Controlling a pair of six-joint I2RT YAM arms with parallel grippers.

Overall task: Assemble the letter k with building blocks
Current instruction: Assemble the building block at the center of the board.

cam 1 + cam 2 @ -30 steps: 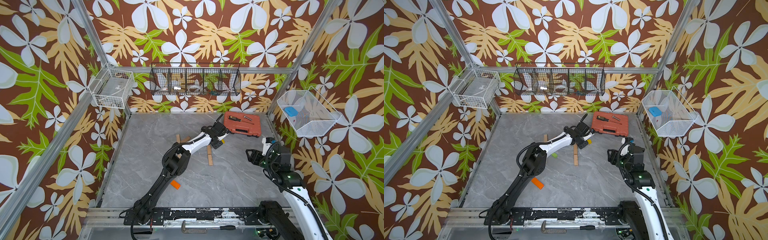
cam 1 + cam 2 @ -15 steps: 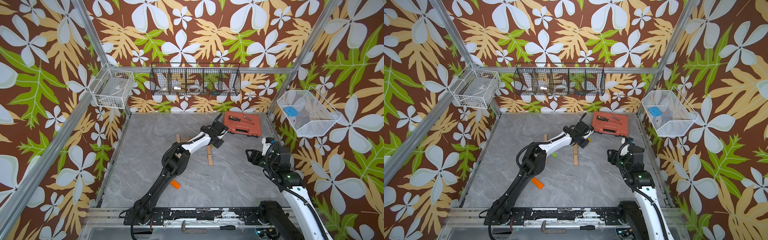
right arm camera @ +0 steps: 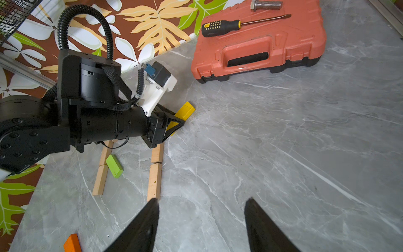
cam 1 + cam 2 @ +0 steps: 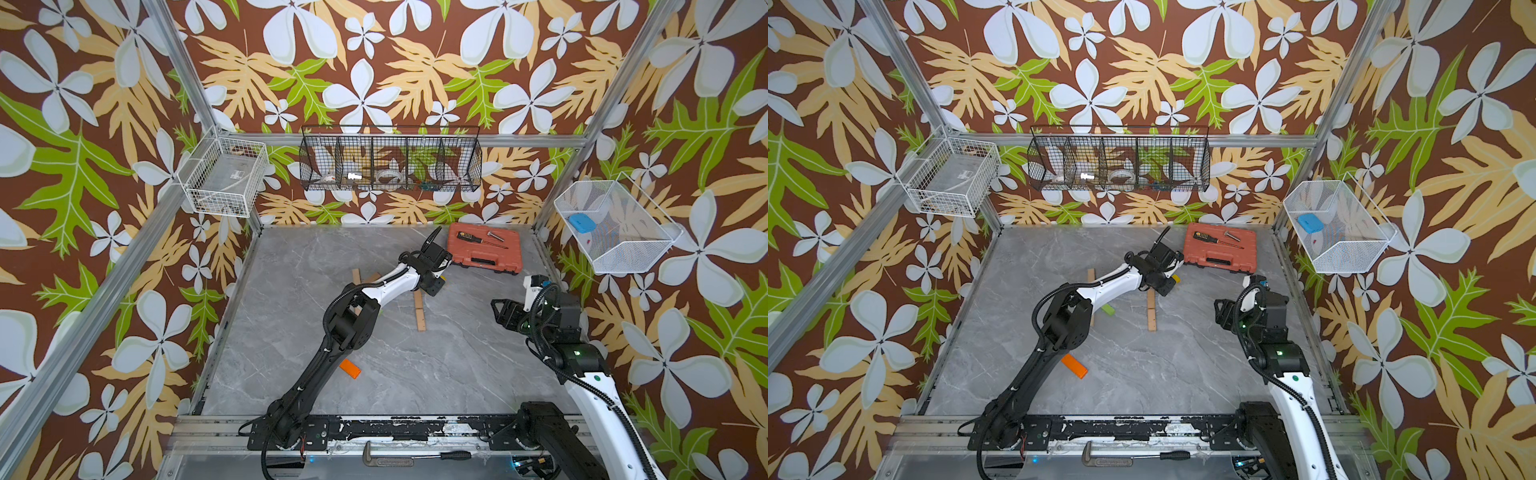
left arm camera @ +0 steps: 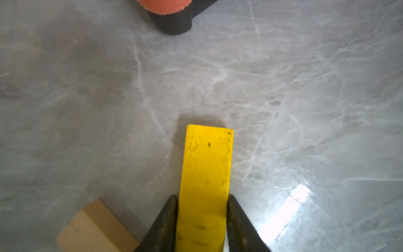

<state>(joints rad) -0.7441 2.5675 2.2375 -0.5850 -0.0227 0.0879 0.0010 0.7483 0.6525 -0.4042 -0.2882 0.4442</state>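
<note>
The left gripper (image 5: 201, 197) is seen closed on the yellow block (image 5: 207, 161), its two fingers pressed against the block's long sides while the free end points toward a foot of the red-orange tool case (image 4: 484, 249). Whether that end is resting on the grey table (image 4: 457, 374) or held just above it cannot be told. The held block is found toward the far right part of the table, just in front of the case, which is set in the far right corner with a screwdriver (image 3: 239, 24) and a bolt (image 3: 266, 4) laid on its lid. Near the table's middle, two plain planks (image 3: 155, 172) are laid end to end in a straight row, whose far end is hidden under the left gripper. A second row of plain planks (image 3: 102, 172) is laid nearer the left edge, partly covered by the left arm, and the green block (image 3: 114, 165) is seen just beside it. The orange block (image 4: 349, 368) is placed alone toward the near left corner. The right gripper (image 3: 200, 199) is held above bare table by the right edge, its jaws spread apart with nothing between them.
</note>
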